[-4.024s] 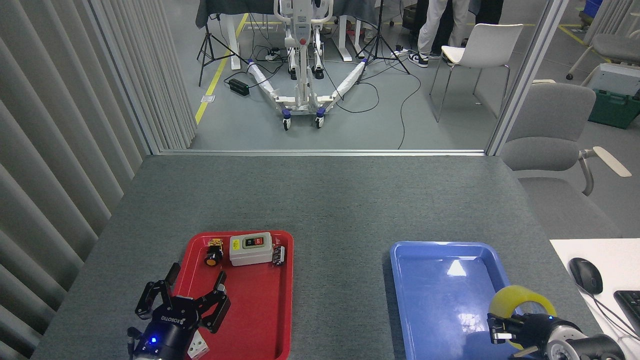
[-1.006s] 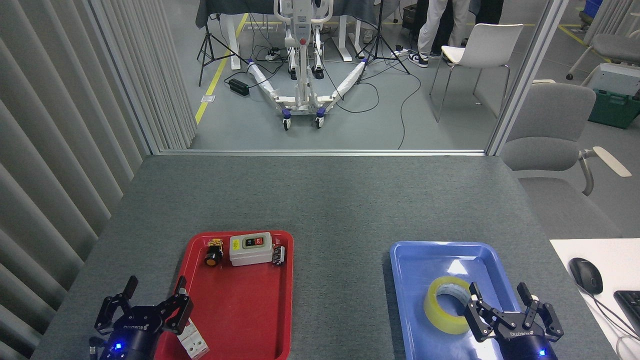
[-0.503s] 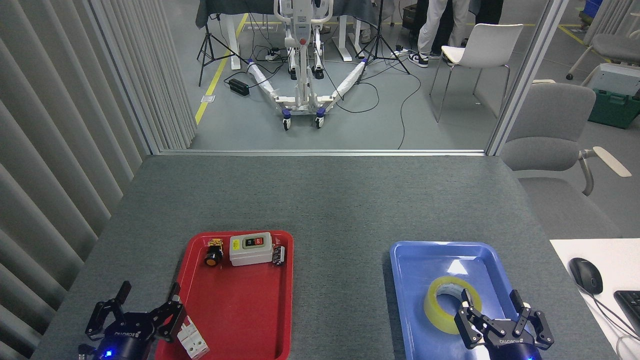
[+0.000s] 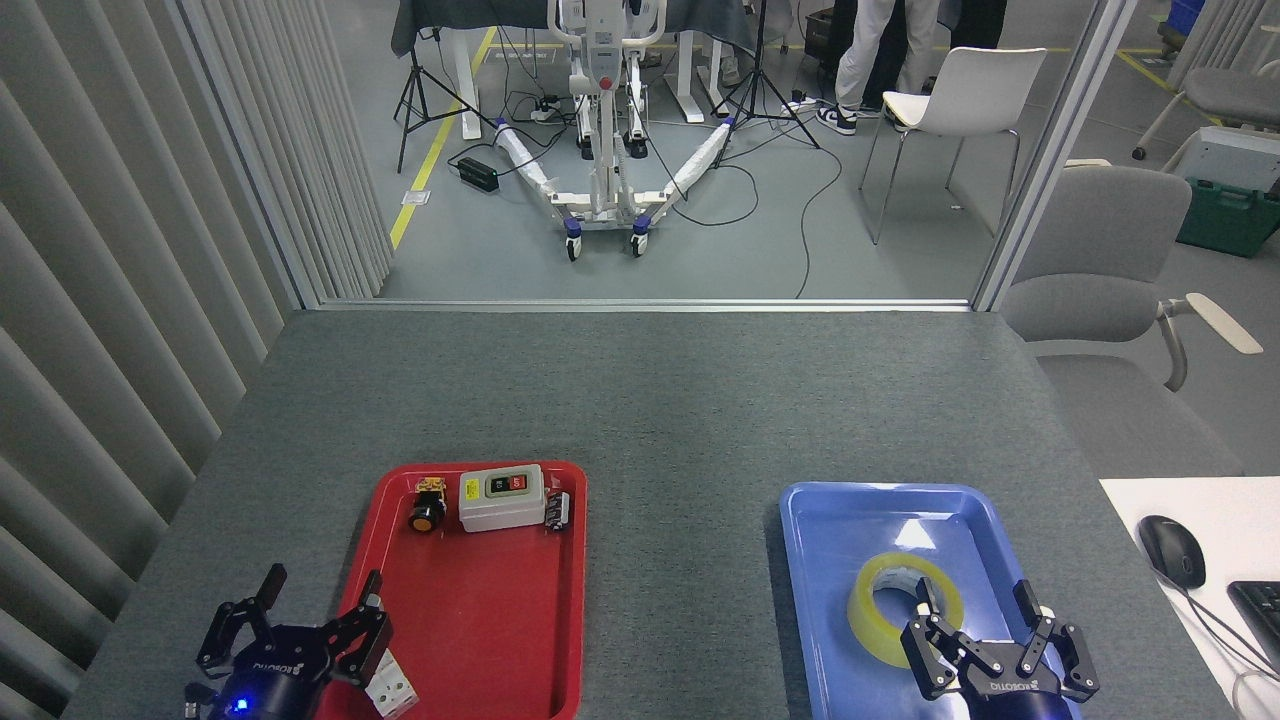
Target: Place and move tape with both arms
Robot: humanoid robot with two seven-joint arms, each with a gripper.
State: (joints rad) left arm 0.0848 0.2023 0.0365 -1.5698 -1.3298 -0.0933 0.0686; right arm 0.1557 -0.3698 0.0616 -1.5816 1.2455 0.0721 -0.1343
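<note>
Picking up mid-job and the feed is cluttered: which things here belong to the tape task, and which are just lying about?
Job:
- tape, lying in the blue tray
- right claw, open, just beside the tape
- left claw, open, at the red tray

Lying about:
- grey switch box
- black push button
- white block by the left claw
- mouse

On my table (image 4: 640, 400) two trays sit well apart — the left tray (image 4: 480, 620) holds a switch box (image 4: 502, 497) at its far end, the right tray (image 4: 880, 510) holds the tape (image 4: 900, 610) — a mouse (image 4: 1171, 550) lies further right
</note>
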